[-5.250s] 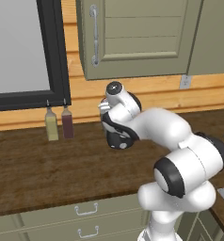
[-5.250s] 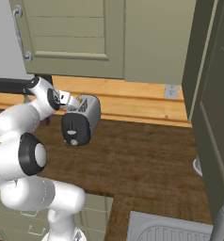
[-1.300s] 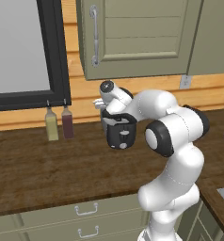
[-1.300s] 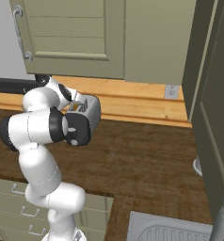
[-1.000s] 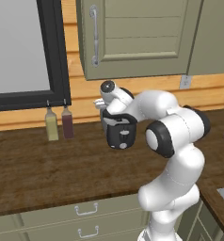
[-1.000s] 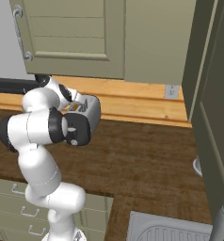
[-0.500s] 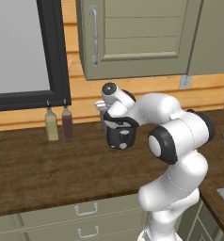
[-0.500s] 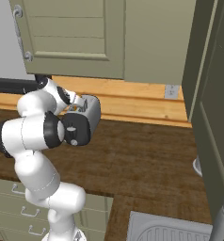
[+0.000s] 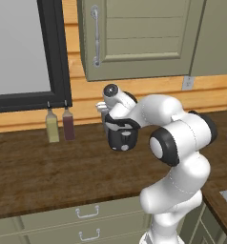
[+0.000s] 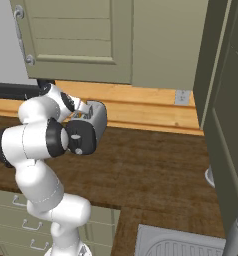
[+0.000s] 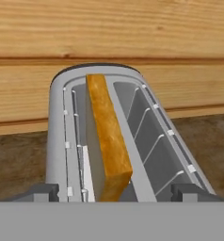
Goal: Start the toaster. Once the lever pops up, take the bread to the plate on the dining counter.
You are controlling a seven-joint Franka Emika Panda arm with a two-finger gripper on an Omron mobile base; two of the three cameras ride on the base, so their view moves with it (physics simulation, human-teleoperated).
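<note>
The silver-grey toaster (image 11: 62,141) stands against the wooden back wall, seen from above in the hand view. The bread (image 11: 109,141) stands upright in its left slot, golden crust up; the right slot holds nothing. My gripper (image 11: 116,192) is open just above the toaster, a fingertip (image 11: 43,190) on either side of the slots, the bread between them untouched. From the base, the toaster (image 9: 121,139) (image 10: 93,120) shows its black end panel under my hand. The plate and the dining counter are out of view.
Two bottles (image 9: 52,128) stand by the wall left of the toaster, under a dark window frame (image 9: 58,52). Olive cabinets (image 10: 81,40) hang above. A sink (image 10: 176,245) lies at the right front, and a pale round thing (image 10: 209,177) sits half hidden beyond it.
The arm's elbow has sunk a little while the hand has stayed over the toaster. The jaws remain wide and the bread has not moved.
</note>
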